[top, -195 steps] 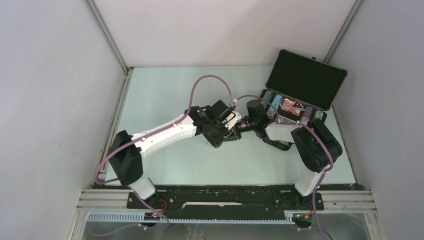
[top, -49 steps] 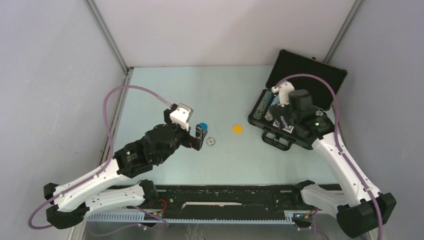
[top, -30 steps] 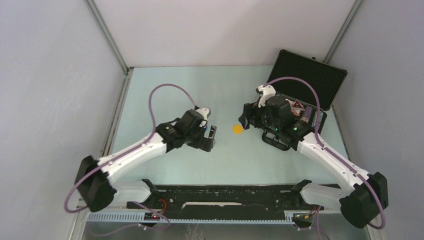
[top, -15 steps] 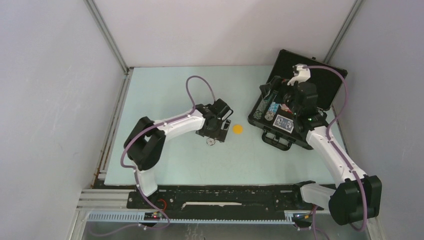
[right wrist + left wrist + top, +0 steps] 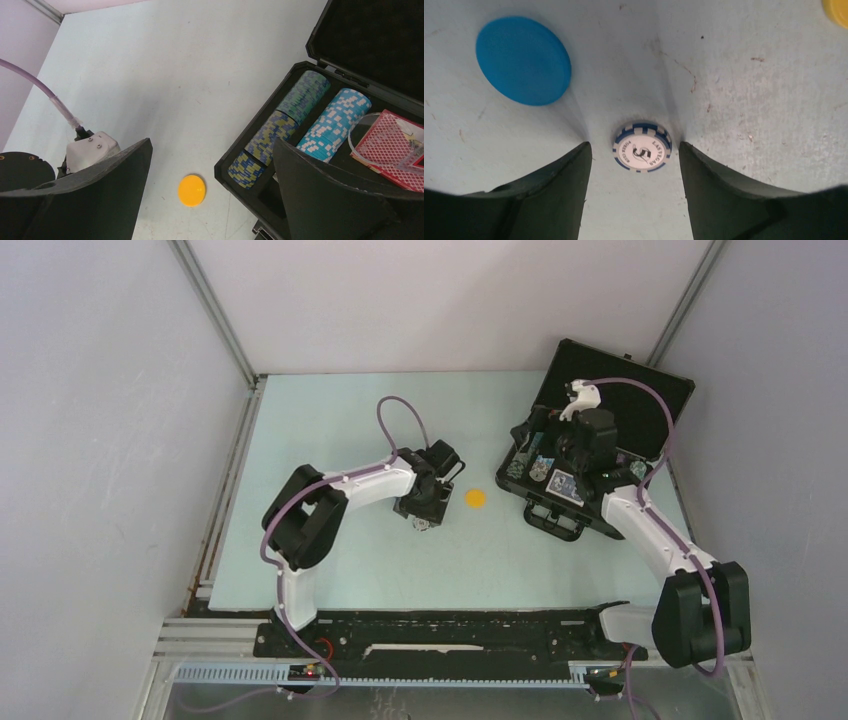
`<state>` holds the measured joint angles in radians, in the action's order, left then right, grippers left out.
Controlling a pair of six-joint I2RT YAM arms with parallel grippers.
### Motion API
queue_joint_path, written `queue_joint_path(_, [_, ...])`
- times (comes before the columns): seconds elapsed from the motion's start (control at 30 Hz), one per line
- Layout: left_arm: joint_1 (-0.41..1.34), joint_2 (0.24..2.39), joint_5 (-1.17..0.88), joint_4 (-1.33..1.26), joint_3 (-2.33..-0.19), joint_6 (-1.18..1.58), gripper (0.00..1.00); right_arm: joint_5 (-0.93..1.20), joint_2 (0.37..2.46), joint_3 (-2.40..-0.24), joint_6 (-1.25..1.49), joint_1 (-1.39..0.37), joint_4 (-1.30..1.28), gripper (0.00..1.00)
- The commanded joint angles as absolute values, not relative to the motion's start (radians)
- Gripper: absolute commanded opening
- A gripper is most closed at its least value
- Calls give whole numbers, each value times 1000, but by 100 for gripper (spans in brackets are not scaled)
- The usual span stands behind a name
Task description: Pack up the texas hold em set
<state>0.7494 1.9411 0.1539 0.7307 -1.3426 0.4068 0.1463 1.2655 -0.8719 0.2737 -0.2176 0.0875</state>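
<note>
While flat on scuffed table [image 5: 749, 90], round striped chip [image 5: 642, 148] inside left claw [image 5: 634, 146]

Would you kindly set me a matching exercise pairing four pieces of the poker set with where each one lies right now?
Things:
1. striped chip
2. yellow disc
3. blue disc
4. red deck

Places:
A. inside the open case
B. on the table, between the jaws of the left end effector
C. beside the striped chip, outside those jaws
D. on bare table just outside the case

Pairs: 1-B, 2-D, 3-C, 4-A
</note>
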Motion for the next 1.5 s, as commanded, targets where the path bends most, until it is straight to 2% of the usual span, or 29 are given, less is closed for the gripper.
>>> queue_joint_path(0.0, [742, 1956, 167, 726, -1393, 392, 70, 169, 1282, -879, 234, -227, 124, 100])
queue_joint_path(0.3, [763, 1981, 191, 745, -1396, 391, 64, 151, 1296, -879, 196, -268, 125, 100])
queue_joint_path(0.67, [782, 1975, 196, 743, -1363, 393, 51, 132, 1299, -879, 189, -280, 125, 100])
queue_joint_path(0.73, [782, 1969, 197, 742, -1359, 387, 52, 127, 1298, -879, 185, -279, 121, 100])
queue_joint_path(0.83, [781, 1952, 209, 747, -1348, 383, 61, 122, 1298, -879, 182, -279, 118, 100])
queue_joint_path(0.93, [781, 1943, 212, 749, -1331, 378, 65, 120, 1301, -879, 181, -279, 119, 100])
queue_joint_path(1.1, [781, 1950, 176, 755, -1324, 369, 62, 124, 1305, -879, 176, -280, 121, 100])
queue_joint_path(1.47, [772, 1933, 94, 760, -1294, 351, 63, 129, 1308, -879, 174, -280, 123, 100])
